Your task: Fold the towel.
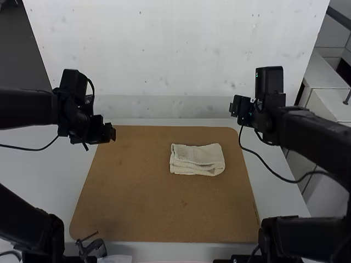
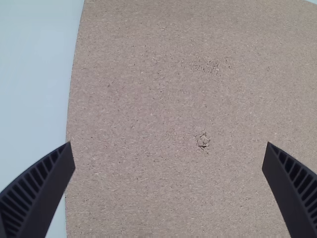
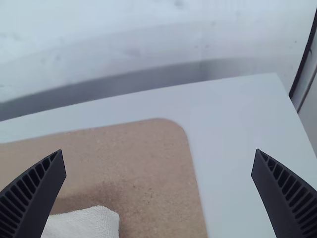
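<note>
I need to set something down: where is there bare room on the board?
The brown board is bare left of the folded towel and from it to the near edge; a narrower strip lies on its right. Crowded spots: the far left corner, by the left tool, and the near left corner, by a dark clamp-like piece.

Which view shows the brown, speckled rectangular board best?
High view: nearly the whole board, cream folded cloth towel on it. Left wrist view: speckled surface, a straight edge. Right wrist view: one rounded corner.
</note>
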